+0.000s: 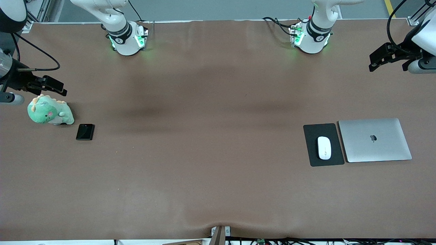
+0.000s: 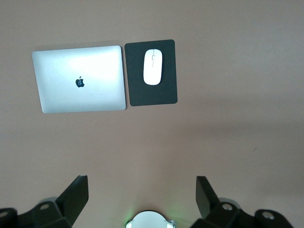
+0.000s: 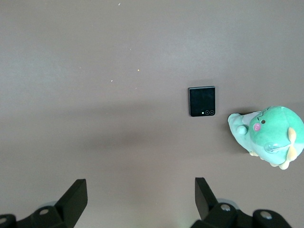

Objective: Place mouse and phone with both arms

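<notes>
The white oval mouse [image 1: 324, 147] lies on a black mouse pad [image 1: 322, 131] toward the left arm's end of the table; the left wrist view shows the mouse [image 2: 153, 66] too. The small black folded phone [image 1: 85, 132] lies flat toward the right arm's end, and the right wrist view shows the phone [image 3: 202, 100] with its lenses in one corner. My left gripper [image 1: 373, 62] hangs open and empty high over the table, in from its own end, well apart from the mouse. My right gripper [image 1: 61, 87] hangs open and empty high over the table, well apart from a green plush. Each wrist view shows wide jaws, left gripper [image 2: 141, 190], right gripper [image 3: 141, 190].
A closed silver laptop [image 1: 374, 139] lies right beside the mouse pad, toward the left arm's end. A green plush dinosaur [image 1: 49, 111] sits close to the phone, slightly farther from the front camera. Brown cloth [image 1: 204, 136] covers the whole table.
</notes>
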Available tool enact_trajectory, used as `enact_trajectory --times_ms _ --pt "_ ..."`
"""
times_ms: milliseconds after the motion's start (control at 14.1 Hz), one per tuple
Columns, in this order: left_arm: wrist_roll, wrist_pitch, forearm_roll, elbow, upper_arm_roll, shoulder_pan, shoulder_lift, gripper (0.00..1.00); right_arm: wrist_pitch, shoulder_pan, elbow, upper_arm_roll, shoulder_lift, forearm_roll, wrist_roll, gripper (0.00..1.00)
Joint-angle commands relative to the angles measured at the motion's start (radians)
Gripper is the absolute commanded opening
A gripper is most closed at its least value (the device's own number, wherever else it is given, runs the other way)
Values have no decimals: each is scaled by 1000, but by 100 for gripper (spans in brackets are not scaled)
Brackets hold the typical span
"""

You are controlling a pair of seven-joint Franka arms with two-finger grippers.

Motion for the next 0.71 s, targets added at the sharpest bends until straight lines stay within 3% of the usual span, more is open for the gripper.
enact_trajectory --times_ms 0,637 --pt "7 9 1 4 -7 -1 -4 100 -12 6 8 5 -5 -18 15 100" --pt "10 17 4 9 0 7 10 100 -9 37 6 7 3 -47 40 100"
